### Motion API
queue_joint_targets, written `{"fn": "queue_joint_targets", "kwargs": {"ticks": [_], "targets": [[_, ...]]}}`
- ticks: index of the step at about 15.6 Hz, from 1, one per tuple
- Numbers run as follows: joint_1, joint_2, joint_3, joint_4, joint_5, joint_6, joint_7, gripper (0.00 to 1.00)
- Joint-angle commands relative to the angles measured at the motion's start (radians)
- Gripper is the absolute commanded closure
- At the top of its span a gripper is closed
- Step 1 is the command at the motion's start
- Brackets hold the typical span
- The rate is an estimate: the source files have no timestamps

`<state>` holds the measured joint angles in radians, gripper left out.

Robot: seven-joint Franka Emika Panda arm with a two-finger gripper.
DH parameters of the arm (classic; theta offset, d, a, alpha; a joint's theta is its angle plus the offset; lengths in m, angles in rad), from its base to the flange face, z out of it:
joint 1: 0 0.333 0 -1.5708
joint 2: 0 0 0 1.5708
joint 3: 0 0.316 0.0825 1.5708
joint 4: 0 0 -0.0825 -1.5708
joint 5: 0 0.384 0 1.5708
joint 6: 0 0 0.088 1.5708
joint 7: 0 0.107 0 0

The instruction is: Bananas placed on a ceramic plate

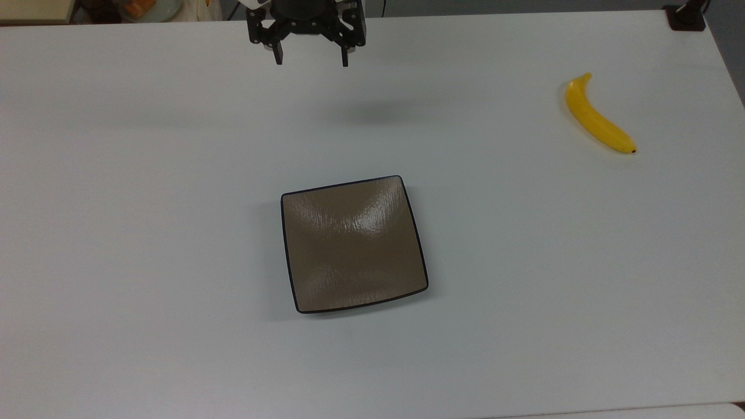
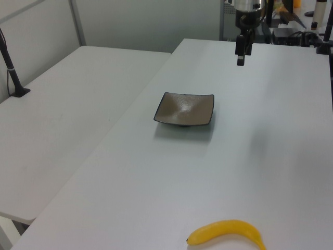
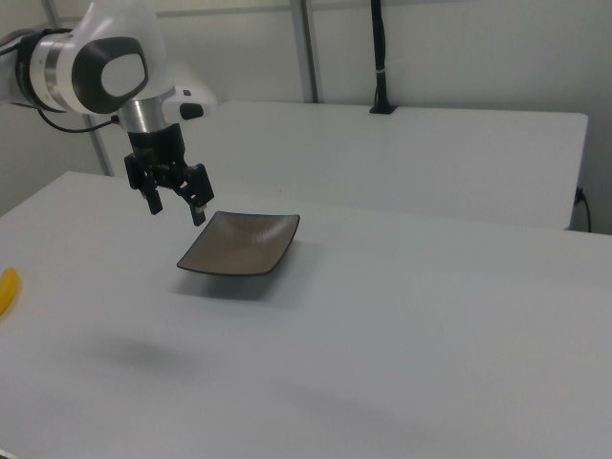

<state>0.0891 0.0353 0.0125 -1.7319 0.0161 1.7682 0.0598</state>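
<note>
A yellow banana [image 1: 598,117] lies on the white table at the top view's far right; it also lies at the bottom edge of the left view [image 2: 227,232], and one end peeks in at the right view's left edge [image 3: 6,290]. The square brown ceramic plate [image 1: 353,243] with a black rim sits mid-table, bare [image 2: 184,108] [image 3: 239,244]. My gripper [image 1: 312,60] [image 2: 240,61] [image 3: 177,210] hangs open above the table near the top view's upper edge, well apart from both plate and banana. Nothing is between its fingers.
A second white table [image 2: 67,104] adjoins at the left view's left, with a black post [image 2: 13,73] on it. A black clamp [image 1: 687,16] sits at the top view's upper right corner. Equipment and clutter [image 2: 296,26] stand behind the arm.
</note>
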Motion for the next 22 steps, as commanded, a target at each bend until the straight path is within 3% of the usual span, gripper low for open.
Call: {"fn": "queue_joint_targets", "kwargs": {"ticks": [1,5,18,22], "targets": [[0.014,-0.040,-0.016,-0.043,-0.012,0.028,-0.020,0.00],[0.018,-0.037,-0.006,-0.063,-0.008,0.100,-0.020,0.00],[0.021,-0.040,0.000,-0.064,0.002,0.085,-0.008,0.00],[0.021,-0.029,0.078,-0.067,0.005,0.093,-0.002,0.00]]}}
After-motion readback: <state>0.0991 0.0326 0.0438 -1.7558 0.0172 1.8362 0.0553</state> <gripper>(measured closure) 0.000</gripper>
